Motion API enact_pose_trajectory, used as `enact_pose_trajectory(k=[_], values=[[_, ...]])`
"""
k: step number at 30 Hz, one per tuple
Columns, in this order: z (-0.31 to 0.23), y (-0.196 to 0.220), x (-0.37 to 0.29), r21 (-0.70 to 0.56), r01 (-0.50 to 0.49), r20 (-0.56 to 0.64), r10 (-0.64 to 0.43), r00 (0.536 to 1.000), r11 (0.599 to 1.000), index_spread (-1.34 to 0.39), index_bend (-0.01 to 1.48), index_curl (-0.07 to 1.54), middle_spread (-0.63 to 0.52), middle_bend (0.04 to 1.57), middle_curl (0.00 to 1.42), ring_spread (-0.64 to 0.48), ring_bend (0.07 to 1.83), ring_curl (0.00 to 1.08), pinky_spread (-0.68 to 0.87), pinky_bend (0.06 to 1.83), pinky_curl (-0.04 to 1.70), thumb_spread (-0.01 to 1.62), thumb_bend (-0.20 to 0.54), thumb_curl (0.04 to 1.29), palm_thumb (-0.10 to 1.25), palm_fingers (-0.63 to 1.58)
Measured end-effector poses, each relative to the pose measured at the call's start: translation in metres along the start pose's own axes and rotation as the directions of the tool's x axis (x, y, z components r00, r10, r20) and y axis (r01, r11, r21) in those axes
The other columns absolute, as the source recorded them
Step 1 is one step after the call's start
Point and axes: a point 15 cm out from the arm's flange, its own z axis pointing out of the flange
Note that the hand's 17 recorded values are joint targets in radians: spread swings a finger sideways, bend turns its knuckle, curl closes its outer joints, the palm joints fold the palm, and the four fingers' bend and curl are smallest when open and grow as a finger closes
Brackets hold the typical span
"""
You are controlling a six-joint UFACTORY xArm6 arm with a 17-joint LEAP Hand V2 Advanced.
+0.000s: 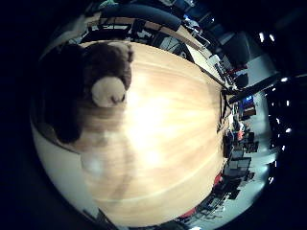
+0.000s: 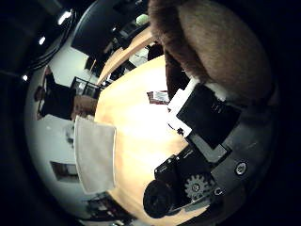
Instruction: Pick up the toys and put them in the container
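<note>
A broad, smooth light-wood table (image 1: 172, 139) is spreading beneath the palm, glaring under the room lights. A fluffy brown plush bear (image 1: 103, 72) with a round cream muzzle is filling much of both views, sitting close against the palm. The white and black hand (image 2: 207, 136) is curling its blocky, geared fingers against the bear's fur, apparently gripping it. A pale grey, cloth-like rectangular container (image 2: 94, 160) is sitting at the table's edge, well apart from the bear.

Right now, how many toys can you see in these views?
1: a brown teddy bear, close against the palm of the hand, above the wooden table. Others may be hidden.
</note>
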Motion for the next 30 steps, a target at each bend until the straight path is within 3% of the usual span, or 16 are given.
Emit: enact_pose_trajectory(k=[30], values=[[-0.114,0.105,-0.033,0.000,0.024,-0.008,-0.024,1.000,1.000,-0.61,0.29,0.68,-0.42,0.81,0.58,-0.30,1.25,0.47,-0.50,1.12,0.48,0.91,-0.023,0.35,0.97,1.22]])
